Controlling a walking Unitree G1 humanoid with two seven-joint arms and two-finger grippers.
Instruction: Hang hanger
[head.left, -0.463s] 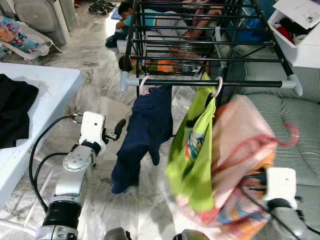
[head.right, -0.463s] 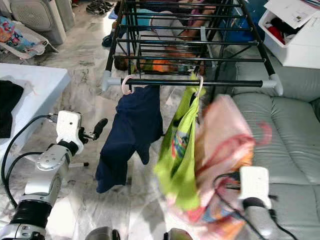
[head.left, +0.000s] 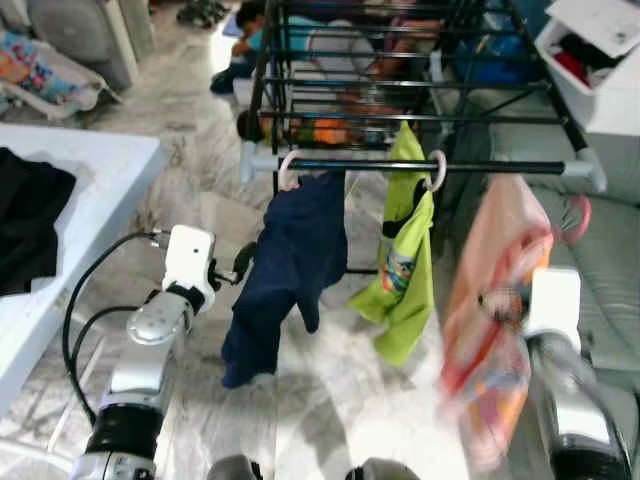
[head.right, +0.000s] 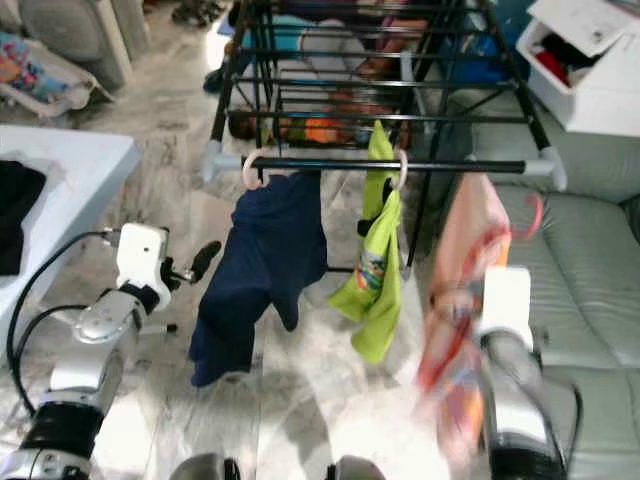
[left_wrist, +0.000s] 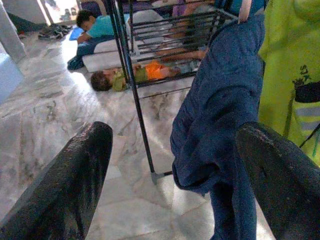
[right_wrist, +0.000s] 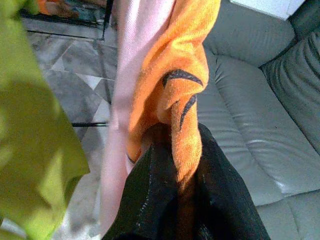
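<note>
Clamping a pink-orange garment (right_wrist: 165, 65) on its pink hanger (head.left: 576, 215), the right end effector (right_wrist: 175, 165) sits below the drying rack rail (head.left: 480, 167); the left end effector (left_wrist: 175, 165), spread wide, faces a navy garment (head.left: 290, 260)

Pink hanger (head.left: 572, 215), orange garment (head.left: 492, 310), upright.

A grey sofa (head.left: 590, 270) stands right of the marble floor (head.left: 330, 390).
</note>
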